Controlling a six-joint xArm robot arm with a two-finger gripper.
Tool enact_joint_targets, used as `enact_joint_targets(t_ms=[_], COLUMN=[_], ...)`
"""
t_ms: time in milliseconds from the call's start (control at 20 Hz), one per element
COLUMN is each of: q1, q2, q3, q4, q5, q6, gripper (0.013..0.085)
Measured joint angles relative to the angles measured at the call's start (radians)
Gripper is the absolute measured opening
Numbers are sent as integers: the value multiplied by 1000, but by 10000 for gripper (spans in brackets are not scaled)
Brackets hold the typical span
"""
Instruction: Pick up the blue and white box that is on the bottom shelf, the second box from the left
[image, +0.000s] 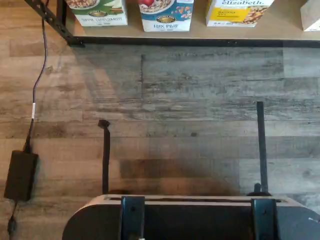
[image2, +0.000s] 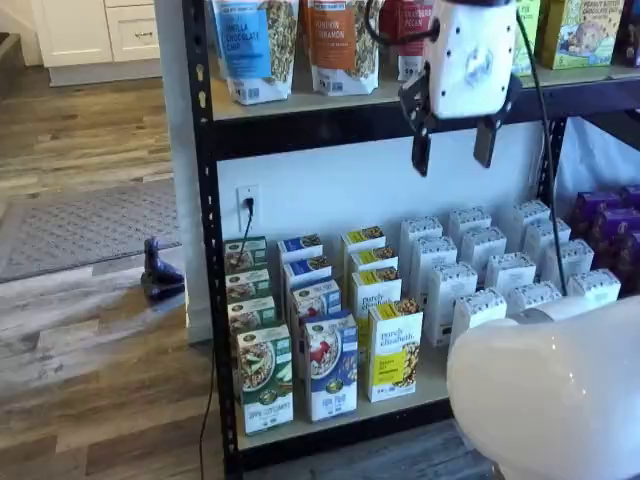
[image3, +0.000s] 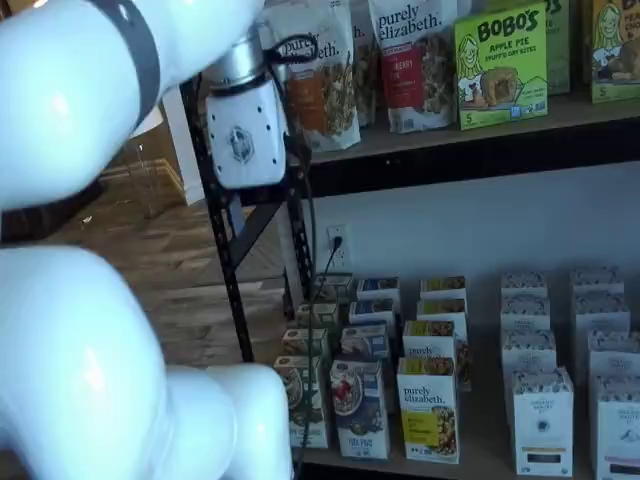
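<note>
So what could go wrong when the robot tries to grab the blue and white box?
The blue and white box stands close between a green-and-white box and a yellow box, so the open gripper, now high above, might bump a neighbour. More blue boxes stand close behind, so a push could topple them.

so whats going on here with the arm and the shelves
A white robot arm is moving in front of a black rack, its gripper hanging high, level with the upper shelf, fingers apart and holding nothing. The blue and white box stands untouched at the front of the bottom shelf, between a green-and-white box and a yellow-and-white box.
</note>
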Motion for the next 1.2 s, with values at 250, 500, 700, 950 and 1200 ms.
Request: enact_joint_targets(t_ms=[250, 500, 700, 950, 1200], q1=[2, 13, 33, 62, 97], q2=[-6, -25, -10, 9, 34], q3=[98, 200, 255, 336, 422], q4=[11, 12, 8, 7, -1], q5=[-89, -214, -279, -389, -525], q6=[1, 7, 24, 50, 83], gripper=[850, 850, 850, 850, 850])
